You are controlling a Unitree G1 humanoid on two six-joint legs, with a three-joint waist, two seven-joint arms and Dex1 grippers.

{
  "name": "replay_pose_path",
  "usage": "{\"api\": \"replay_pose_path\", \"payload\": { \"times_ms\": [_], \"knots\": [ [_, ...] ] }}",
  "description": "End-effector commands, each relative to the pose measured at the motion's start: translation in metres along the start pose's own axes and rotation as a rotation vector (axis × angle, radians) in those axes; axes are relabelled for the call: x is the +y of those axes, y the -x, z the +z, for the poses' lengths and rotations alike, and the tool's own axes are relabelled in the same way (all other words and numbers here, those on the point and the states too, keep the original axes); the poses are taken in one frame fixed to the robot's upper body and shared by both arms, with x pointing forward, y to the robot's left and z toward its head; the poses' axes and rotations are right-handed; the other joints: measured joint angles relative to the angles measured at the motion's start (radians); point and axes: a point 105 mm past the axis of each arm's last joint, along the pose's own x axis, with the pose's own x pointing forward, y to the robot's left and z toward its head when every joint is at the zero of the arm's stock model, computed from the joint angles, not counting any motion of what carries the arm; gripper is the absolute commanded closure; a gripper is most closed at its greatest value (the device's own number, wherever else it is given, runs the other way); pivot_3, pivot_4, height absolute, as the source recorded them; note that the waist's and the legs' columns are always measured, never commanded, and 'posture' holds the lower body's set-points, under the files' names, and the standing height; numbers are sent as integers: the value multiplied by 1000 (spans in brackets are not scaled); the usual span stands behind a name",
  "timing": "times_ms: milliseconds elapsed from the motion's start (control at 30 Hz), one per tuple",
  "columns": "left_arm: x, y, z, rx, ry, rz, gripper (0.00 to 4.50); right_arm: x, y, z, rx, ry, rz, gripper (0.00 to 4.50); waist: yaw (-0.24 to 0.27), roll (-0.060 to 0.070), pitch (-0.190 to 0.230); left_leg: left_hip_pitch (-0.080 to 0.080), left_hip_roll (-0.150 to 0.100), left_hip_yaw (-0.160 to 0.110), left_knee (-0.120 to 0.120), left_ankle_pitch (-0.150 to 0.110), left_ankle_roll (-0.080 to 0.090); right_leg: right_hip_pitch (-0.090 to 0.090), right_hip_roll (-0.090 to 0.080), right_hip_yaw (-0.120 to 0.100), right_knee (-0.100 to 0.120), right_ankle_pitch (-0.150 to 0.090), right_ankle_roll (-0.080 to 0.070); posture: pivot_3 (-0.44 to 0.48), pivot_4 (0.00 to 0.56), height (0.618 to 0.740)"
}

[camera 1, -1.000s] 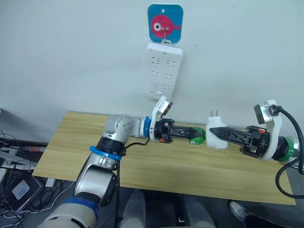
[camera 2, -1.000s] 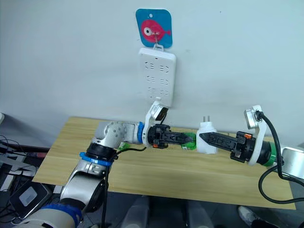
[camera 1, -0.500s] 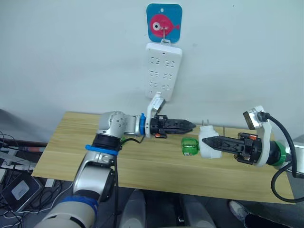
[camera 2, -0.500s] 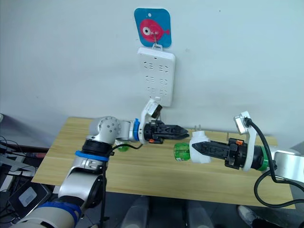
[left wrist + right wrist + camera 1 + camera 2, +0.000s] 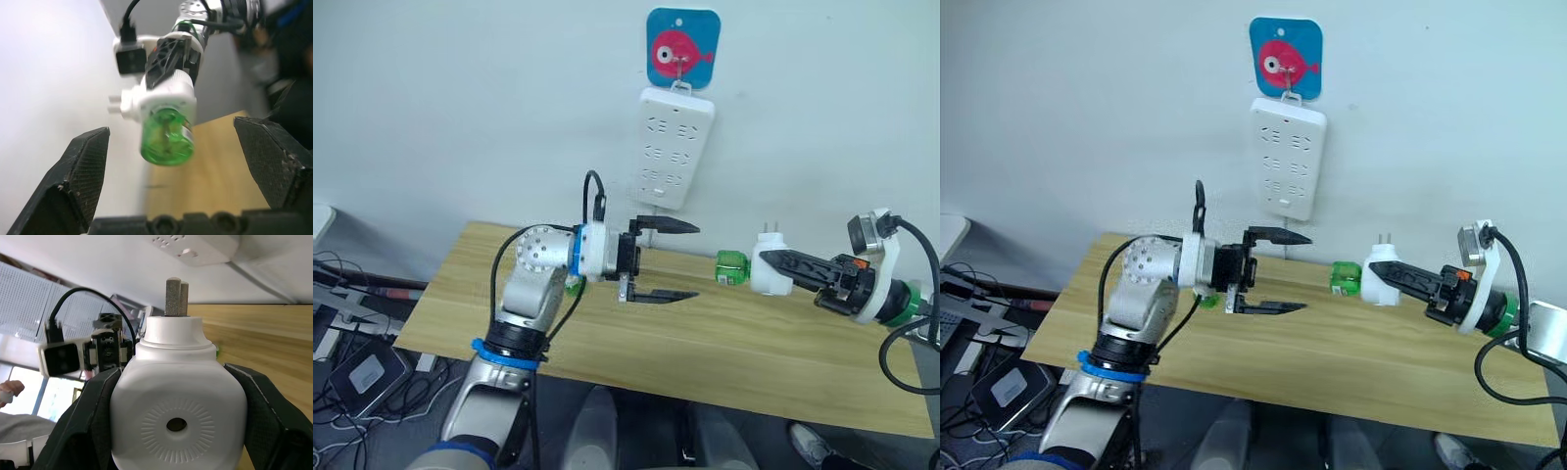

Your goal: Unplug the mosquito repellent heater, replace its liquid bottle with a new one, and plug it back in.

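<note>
2 grippers: right gripper (image 5: 773, 260) pinching the mosquito repellent heater (image 5: 768, 273), left gripper (image 5: 677, 260) spread wide.

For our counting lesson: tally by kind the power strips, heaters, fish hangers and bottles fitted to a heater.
power strip: 1
mosquito repellent heater: 1
fish hanger: 1
bottle, fitted to the heater: 1
Total: 4
</note>
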Motion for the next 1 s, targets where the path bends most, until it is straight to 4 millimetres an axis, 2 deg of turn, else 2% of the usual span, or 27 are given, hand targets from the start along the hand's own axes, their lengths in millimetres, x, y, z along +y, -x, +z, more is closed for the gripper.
{"api": "replay_pose_path", "payload": {
  "times_ms": [33,133,233,400,567,667,833,867,967,1000],
  "knots": [
    [-3,-8,4,-35,-237,25,39,14,-1,4,-2,33,58,1527,7,0,0,0,0,0,0,0,0,0,0,0,0,0,0,238,206,740],
    [-9,-16,4,-68,-393,18,39,16,-2,1,10,39,71,1527,19,0,0,0,0,1,1,0,0,0,0,1,0,1,1,233,204,740],
    [-8,-23,1,-68,-475,30,39,19,-4,-1,14,44,85,1527,24,0,0,0,0,1,1,0,0,0,0,1,0,1,1,232,204,740],
    [-8,-32,-6,-55,-519,44,39,23,-6,-5,24,48,113,1527,24,0,0,0,0,2,1,0,0,0,0,2,0,2,2,231,204,740],
    [-6,-32,-9,-41,-556,56,39,23,-7,-6,27,46,112,1527,23,0,0,0,0,1,3,0,1,0,1,1,1,3,2,228,205,740],
    [-7,-31,-11,-38,-569,51,649,22,-7,-6,25,41,110,1527,22,0,0,0,0,1,5,0,1,0,1,1,3,3,2,228,205,740],
    [-7,-31,-12,-37,-562,49,2216,22,-8,-6,24,42,113,1527,20,0,0,0,0,1,7,0,1,0,1,1,6,3,2,226,219,740],
    [-6,-31,-13,-33,-551,55,2420,23,-9,-6,25,43,117,1527,19,0,0,0,0,1,8,0,1,0,1,1,6,3,2,226,219,740],
    [-7,-31,-15,-37,-479,64,3274,24,-9,-6,42,50,121,1527,18,0,0,0,0,1,10,0,1,0,1,2,6,4,3,225,219,740],
    [-9,-33,-14,-52,-388,51,3573,24,-9,-6,48,52,119,1527,18,0,0,0,0,1,10,0,1,0,1,2,6,4,3,225,220,740]
  ]
}}
